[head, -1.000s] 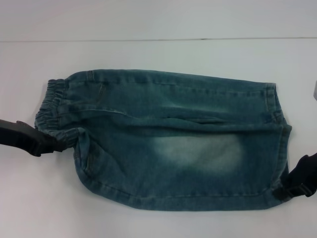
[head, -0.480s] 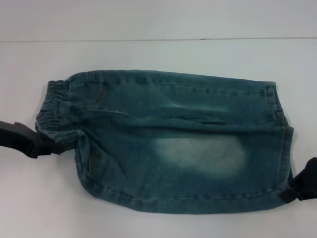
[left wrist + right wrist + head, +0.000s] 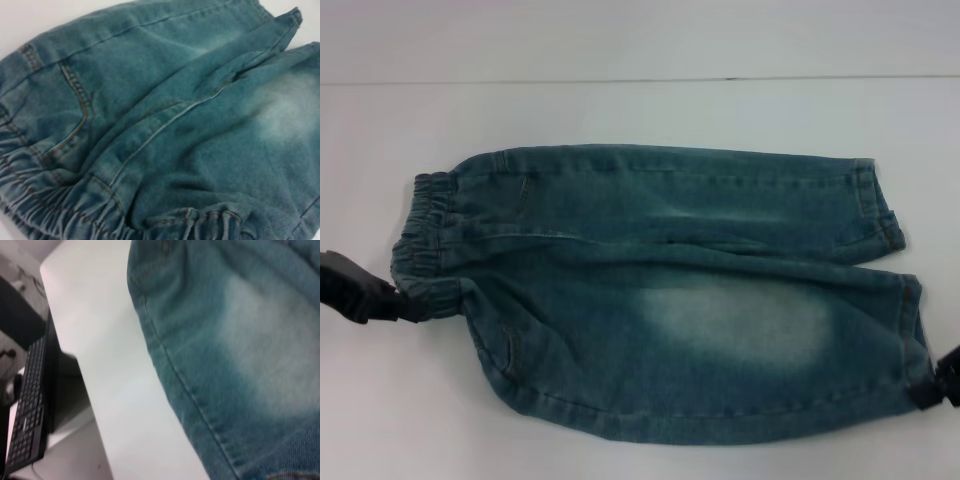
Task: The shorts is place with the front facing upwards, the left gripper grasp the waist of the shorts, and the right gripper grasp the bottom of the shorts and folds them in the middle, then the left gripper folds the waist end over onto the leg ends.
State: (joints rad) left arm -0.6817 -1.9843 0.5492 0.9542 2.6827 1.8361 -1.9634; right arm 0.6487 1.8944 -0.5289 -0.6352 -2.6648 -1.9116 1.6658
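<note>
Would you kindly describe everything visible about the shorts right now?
The shorts are blue washed denim with a faded pale patch, lying on the white table with the near corners lifted, not yet folded. The gathered elastic waist points toward the robot's left, the stitched leg ends toward its right. The left claw meets the waist's near corner; the right claw meets the near hem corner.
</note>
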